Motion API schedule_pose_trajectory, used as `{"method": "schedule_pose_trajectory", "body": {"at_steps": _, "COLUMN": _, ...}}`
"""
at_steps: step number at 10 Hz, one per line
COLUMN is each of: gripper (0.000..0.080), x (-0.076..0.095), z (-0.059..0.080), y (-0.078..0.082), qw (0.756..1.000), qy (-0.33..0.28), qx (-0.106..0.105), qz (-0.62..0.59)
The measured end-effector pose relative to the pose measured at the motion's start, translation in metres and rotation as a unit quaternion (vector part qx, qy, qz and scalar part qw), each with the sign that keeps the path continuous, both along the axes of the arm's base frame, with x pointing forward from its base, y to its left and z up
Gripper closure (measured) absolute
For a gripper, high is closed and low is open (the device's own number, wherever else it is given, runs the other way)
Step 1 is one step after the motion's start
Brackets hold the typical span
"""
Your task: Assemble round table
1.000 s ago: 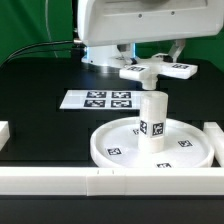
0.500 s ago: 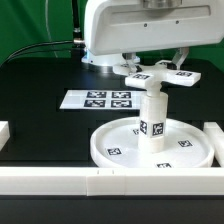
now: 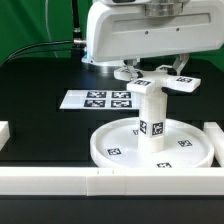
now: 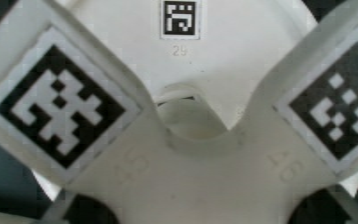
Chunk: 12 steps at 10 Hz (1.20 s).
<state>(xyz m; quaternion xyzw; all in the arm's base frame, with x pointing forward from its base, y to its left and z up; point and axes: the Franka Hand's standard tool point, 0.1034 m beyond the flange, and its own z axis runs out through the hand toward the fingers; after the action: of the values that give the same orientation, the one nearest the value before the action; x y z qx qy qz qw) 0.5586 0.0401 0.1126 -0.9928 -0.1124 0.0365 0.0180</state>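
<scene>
The rimmed round disc (image 3: 101, 151) lies on the black table (image 3: 40, 125), near and to the exterior view's right. It is enclosed by the white border rails (image 3: 60, 181). Within the disc's rim, the short cylindrical leg (image 3: 151, 118) is seen standing upright at the middle, with square tags (image 3: 186, 145) lying flat on the disc's floor around it. The marker board (image 3: 100, 100) is seen farther back, to the exterior view's left.

The cross-shaped piece (image 3: 163, 82) (image 4: 194, 175) is held off the table by the gripper (image 3: 155, 70), whose jaws are closed on it. It is held level just above the top of the leg; whether the two touch cannot be told. In the wrist view the piece fills the picture, its tagged arms spread from a solid centre (image 4: 195, 122).

Compared with a second ago, the cross-shaped piece has been brought a little lower, towards the leg's top. The disc and leg are unmoved.
</scene>
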Motion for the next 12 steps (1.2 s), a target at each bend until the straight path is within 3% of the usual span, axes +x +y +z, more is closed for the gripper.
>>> {"method": "schedule_pose_trajectory", "body": {"at_steps": 3, "gripper": 0.0351, "x": 0.0005, "z": -0.0081, "y": -0.0004, "qw": 1.0, "qy": -0.002, "qx": -0.001, "qz": 0.0}}
{"method": "schedule_pose_trajectory", "body": {"at_steps": 12, "gripper": 0.0351, "x": 0.0046, "z": -0.0081, "y": -0.0004, "qw": 1.0, "qy": -0.011, "qx": -0.001, "qz": 0.005}}
